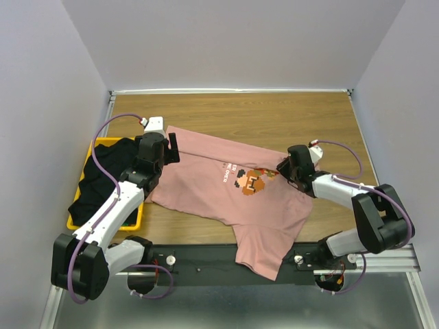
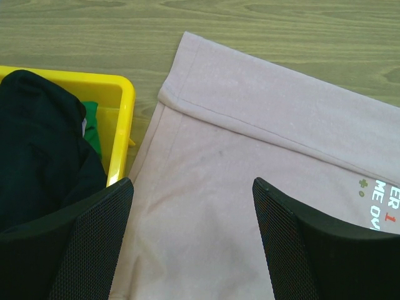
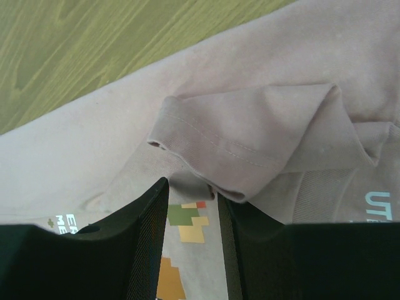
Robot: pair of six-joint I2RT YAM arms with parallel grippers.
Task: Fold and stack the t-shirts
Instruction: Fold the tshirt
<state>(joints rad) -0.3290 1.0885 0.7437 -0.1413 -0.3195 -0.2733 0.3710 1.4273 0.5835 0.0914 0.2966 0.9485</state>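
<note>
You are folding the shirt (image 1: pixel 226 195), mid-table. Left gripper (image 2: pixel 194 184) is wide open over it. Right gripper (image 3: pixel 192 187) is half open at the sleeve (image 3: pixel 250 137). Next, grab its left side.

The left jaws gape wide, right jaws narrower.

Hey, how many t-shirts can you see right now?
2: a pink t-shirt spread on the table, and a black one heaped in the yellow basket. Green cloth beneath it may be another, mostly hidden.
</note>
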